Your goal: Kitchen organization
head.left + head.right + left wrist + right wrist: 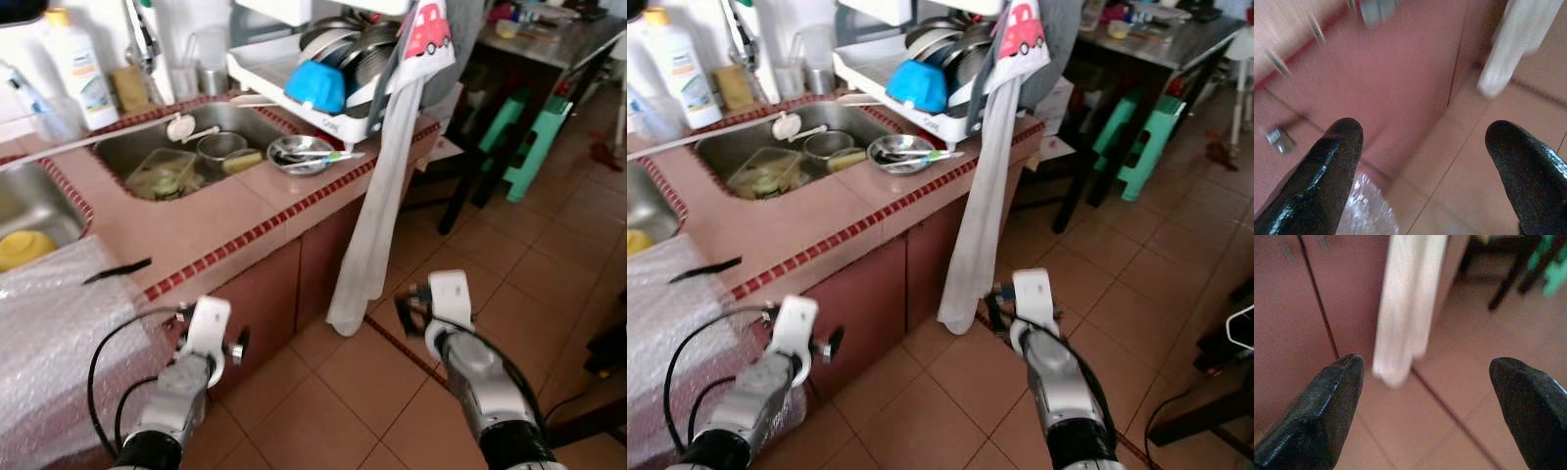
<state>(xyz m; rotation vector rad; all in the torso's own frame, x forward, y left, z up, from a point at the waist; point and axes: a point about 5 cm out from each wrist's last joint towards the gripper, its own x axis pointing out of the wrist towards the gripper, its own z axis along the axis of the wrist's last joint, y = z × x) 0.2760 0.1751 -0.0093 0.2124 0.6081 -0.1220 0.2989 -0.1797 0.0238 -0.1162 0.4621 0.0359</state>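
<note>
Both grippers, left [1422, 147] and right [1425, 382], hang spread and empty before the cabinet [269, 284]; sink [201, 147] holds dishes, so step undetermined.

The worktop [186, 230] is salmon pink, edged with a band of small dark-red tiles. A white cloth [377, 211] carries a red car print near its top. In the white dish rack [257, 67] sits a bright blue bowl [315, 86]. Stools [534, 147] are mint green, the floor [343, 392] terracotta tile. A yellow bowl [24, 247] lies in the steel sink [29, 201]. The cabinet doors [269, 299] are reddish brown.
</note>
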